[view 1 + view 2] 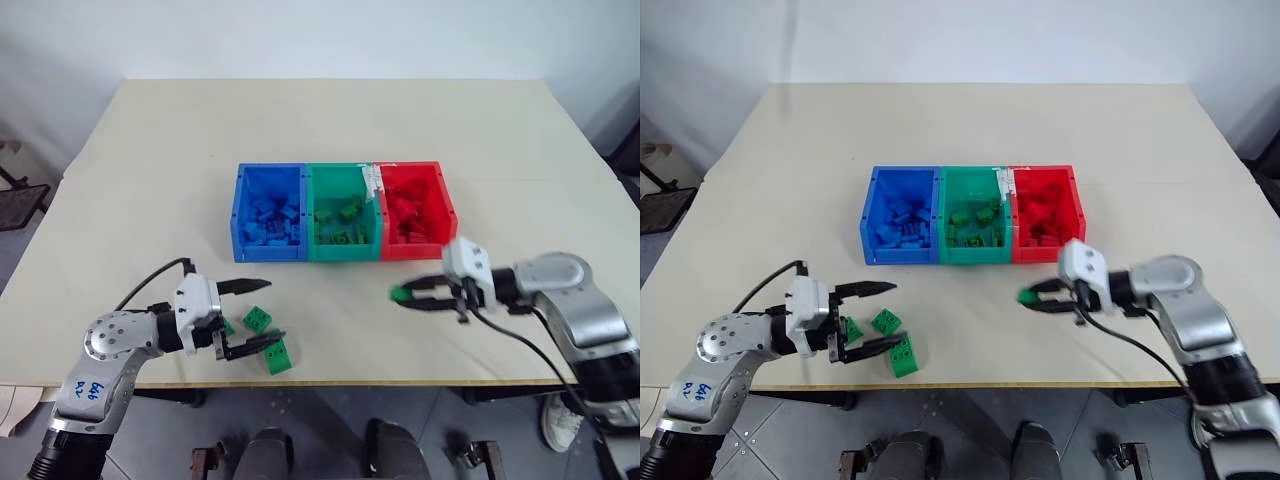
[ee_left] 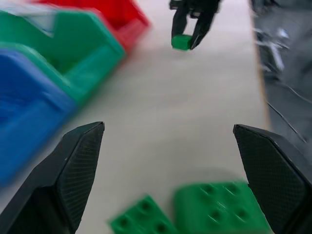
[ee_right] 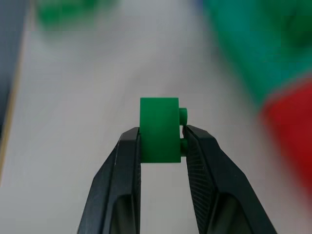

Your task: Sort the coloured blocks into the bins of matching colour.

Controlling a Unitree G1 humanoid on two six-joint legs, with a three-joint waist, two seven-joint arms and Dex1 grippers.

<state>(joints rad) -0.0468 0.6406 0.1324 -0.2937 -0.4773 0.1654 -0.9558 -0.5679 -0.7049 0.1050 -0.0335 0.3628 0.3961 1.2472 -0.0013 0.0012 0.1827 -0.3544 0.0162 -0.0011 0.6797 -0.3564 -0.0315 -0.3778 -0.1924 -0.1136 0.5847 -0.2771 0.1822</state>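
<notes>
Green is the colour that matters: your right end effector (image 1: 418, 296) is pinching a small green brick (image 3: 159, 128) between its two black fingers, held above the worktop (image 1: 330, 130) just in front of the row of bins. From that brick, the green bin (image 1: 343, 213) lies farther from the robot and toward its left; the red bin (image 1: 415, 210) sits almost straight ahead of the end effector, so a plain forward push would, I judge, land the brick in the wrong compartment. You need to carry it diagonally, ahead and leftward, until it hangs over the middle box, then let go. The fingers point toward the robot's left and slightly downward, so the brick leads the way. The bins' row runs left to right across the worktop, with the blue bin (image 1: 270, 212) at the robot's left end.

Your left end effector (image 1: 256, 316) stands spread wide, holding nothing, its fingers bracketing the loose green bricks (image 1: 268, 338) near the front edge of the worktop. Those remaining bricks are near the left arm and well apart from the right one, so the left arm is the nearer for them. The green bin lies ahead and to the right of that cluster
</notes>
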